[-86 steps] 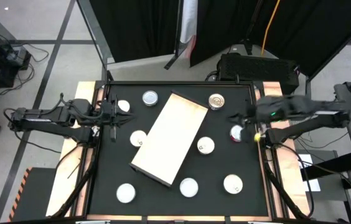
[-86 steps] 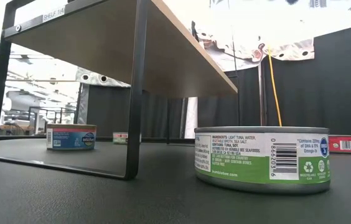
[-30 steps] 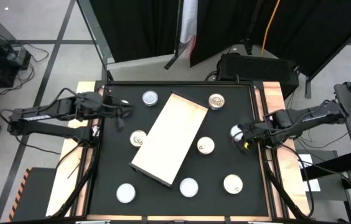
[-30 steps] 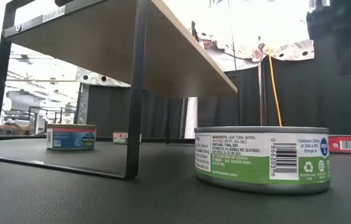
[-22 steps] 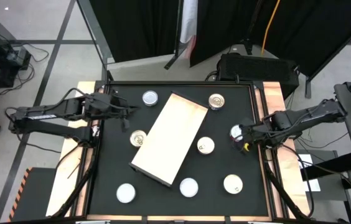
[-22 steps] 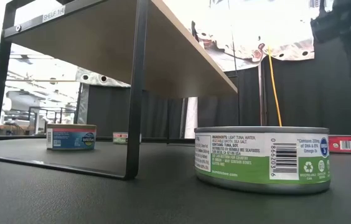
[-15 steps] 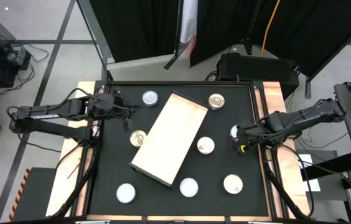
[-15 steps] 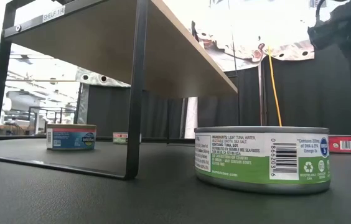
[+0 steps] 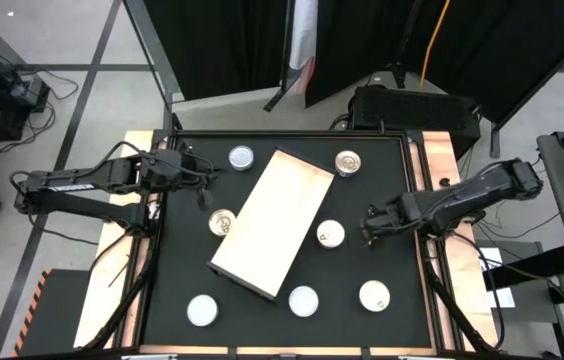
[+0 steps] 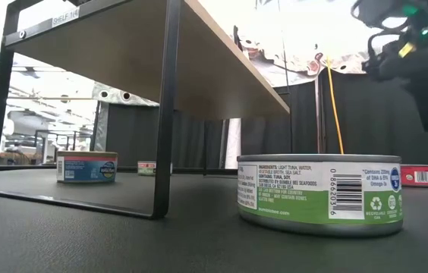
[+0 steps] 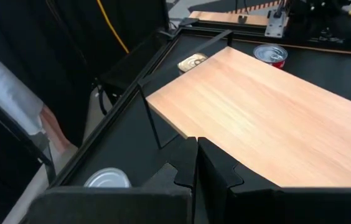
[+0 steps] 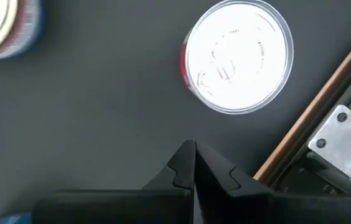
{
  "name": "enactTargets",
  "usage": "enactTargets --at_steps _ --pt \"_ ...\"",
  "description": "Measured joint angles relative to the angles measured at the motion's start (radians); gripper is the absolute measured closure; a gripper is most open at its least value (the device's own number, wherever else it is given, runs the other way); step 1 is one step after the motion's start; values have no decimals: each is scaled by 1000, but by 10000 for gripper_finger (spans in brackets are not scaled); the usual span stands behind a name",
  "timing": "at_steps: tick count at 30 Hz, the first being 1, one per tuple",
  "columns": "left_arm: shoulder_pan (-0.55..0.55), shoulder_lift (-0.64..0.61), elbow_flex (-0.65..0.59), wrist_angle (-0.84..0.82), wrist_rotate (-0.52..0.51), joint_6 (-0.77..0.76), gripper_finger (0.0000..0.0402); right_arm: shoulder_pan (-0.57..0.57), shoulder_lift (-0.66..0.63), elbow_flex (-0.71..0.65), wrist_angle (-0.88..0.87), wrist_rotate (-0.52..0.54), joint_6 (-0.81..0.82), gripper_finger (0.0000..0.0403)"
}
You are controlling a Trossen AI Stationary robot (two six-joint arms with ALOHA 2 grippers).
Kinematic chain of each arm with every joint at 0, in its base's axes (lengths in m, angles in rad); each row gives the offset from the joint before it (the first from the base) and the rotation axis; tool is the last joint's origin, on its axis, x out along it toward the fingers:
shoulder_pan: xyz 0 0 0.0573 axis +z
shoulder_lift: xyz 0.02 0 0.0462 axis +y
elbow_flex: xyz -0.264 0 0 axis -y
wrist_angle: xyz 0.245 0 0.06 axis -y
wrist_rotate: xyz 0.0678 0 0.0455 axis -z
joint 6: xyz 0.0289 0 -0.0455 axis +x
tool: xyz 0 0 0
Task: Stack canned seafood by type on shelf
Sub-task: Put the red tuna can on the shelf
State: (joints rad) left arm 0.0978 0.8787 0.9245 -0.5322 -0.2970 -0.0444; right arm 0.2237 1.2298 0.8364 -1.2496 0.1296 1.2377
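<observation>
The pale wooden shelf [image 9: 272, 222] stands slantwise mid-table on black metal legs [image 10: 162, 114]. Several silver-lidded tins lie around it, resting flat on the black tabletop: one [image 9: 241, 156] and the golden-topped one [image 9: 347, 162] at the far side, one [image 9: 223, 222] at the shelf's left, one [image 9: 331, 234] at its right, three along the near edge. My left gripper [image 9: 206, 186] hovers shut left of the shelf's far end [image 11: 163, 106]. My right gripper [image 9: 366, 228] hovers shut, pointing down, right of the shelf; a red-sided tin [image 12: 238, 56] lies on the table below it.
A green-labelled tin [image 10: 320, 193] stands close to the low camera, a blue one [image 10: 86, 167] under the shelf [image 10: 161, 53], a red one [image 10: 419, 176] far right. A wooden rail [image 12: 312, 118] borders the table's right edge. Bare black tabletop lies between the tins.
My right gripper has moved from the table's right edge toward its left and a little nearer, staying shut; in the low view it has come farther into the picture. My left gripper has edged slightly toward the shelf. No tin has moved.
</observation>
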Motion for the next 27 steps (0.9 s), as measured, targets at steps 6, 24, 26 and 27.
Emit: enactTargets --at_steps 6,24,26,27 --pt "0 0 0 1 0 0 384 -102 6 0 43 22 -157 403" --pt "0 0 0 53 5 -2 384 -118 5 -160 123 -23 -51 403" --pt "0 0 0 55 5 -2 384 -118 5 -161 125 -18 -49 403" --pt "0 0 0 55 5 -2 384 -118 5 -161 125 -14 -48 403"
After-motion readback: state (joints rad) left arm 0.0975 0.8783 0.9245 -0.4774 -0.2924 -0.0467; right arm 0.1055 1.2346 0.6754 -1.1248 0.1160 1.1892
